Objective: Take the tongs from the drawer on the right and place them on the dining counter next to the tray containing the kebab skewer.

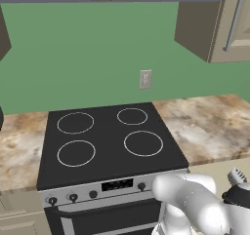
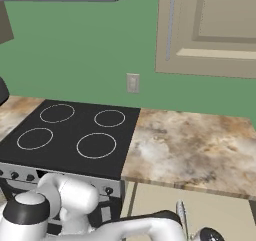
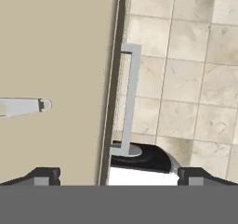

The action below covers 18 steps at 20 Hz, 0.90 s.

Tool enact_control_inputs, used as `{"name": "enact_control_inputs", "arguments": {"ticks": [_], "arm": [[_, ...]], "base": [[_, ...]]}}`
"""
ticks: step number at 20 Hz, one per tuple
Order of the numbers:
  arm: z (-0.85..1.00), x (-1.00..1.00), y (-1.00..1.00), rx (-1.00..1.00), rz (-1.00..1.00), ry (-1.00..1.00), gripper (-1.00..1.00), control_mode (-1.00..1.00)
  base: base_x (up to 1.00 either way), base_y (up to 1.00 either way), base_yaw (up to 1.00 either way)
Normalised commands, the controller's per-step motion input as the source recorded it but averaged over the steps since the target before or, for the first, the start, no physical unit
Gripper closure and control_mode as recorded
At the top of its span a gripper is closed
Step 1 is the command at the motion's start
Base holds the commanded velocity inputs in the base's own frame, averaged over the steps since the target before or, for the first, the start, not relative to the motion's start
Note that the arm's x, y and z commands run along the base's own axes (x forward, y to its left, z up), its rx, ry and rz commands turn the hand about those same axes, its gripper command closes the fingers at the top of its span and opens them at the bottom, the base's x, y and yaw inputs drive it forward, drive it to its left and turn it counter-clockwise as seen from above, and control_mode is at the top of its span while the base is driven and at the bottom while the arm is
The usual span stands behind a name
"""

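Green-walled kitchen: marbled worktop (image 2: 195, 145) flanks a black stove (image 1: 105, 141). Below, the open drawer (image 3: 56, 79) holds the tongs (image 3: 23, 107). Gripper (image 3: 118, 175) fingers (image 3: 46, 175) spread wide, holding nothing.

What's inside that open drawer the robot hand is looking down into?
One end of the grey tongs lies on the beige floor of the drawer. The rest of the tongs runs past the picture's edge. The drawer's bar handle hangs over the tiled floor.
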Motion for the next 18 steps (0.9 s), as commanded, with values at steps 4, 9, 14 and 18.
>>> {"name": "enact_control_inputs", "arguments": {"ticks": [4,9,14,18], "arm": [[1.00,-0.92,0.01,0.17,-0.27,0.01,-1.00,-1.00],[1.00,-0.77,0.23,0.08,-0.22,0.01,-1.00,-1.00],[1.00,-0.18,0.48,0.00,-0.11,0.23,-1.00,-1.00],[1.00,0.03,0.77,-0.01,0.00,0.22,-1.00,-1.00]], "base": [[0.00,0.00,0.00],[0.00,0.00,0.00],[0.00,0.00,0.00],[0.00,0.00,0.00]]}}
